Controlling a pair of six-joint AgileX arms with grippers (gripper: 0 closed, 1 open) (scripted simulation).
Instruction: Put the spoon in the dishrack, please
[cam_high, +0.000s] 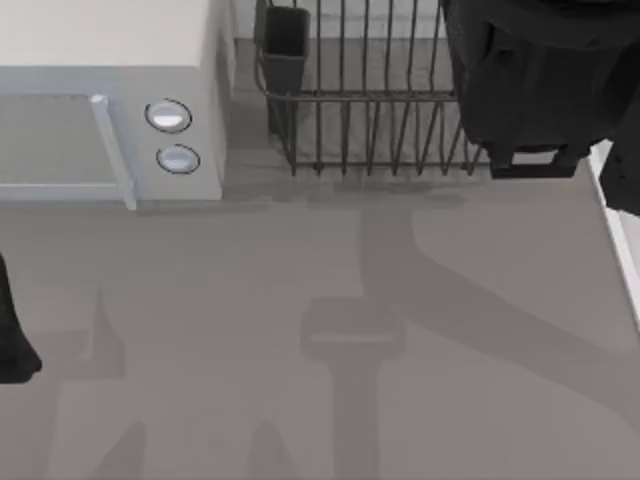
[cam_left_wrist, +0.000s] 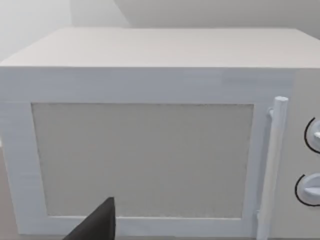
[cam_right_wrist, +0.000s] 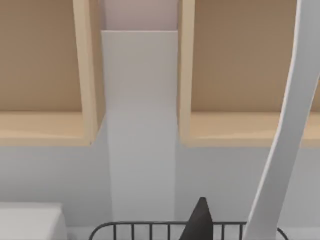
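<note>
The dishrack (cam_high: 365, 110), a dark wire rack with a dark utensil cup (cam_high: 285, 45) at its left corner, stands at the back of the table. My right arm (cam_high: 540, 80) hangs high over the rack's right end and hides it. In the right wrist view the white spoon (cam_right_wrist: 290, 130) runs as a long curved strip close beside a dark fingertip (cam_right_wrist: 200, 220), and the gripper seems shut on it. Below them the rack's rim (cam_right_wrist: 150, 227) shows. My left arm (cam_high: 12, 345) is parked at the table's left edge, facing the microwave.
A white microwave-like box (cam_high: 100, 60) with two round knobs (cam_high: 168, 116) and a bar handle (cam_high: 112, 150) stands at the back left, right beside the rack. Its door (cam_left_wrist: 142, 160) faces the left wrist camera. Grey tabletop (cam_high: 330, 340) stretches in front.
</note>
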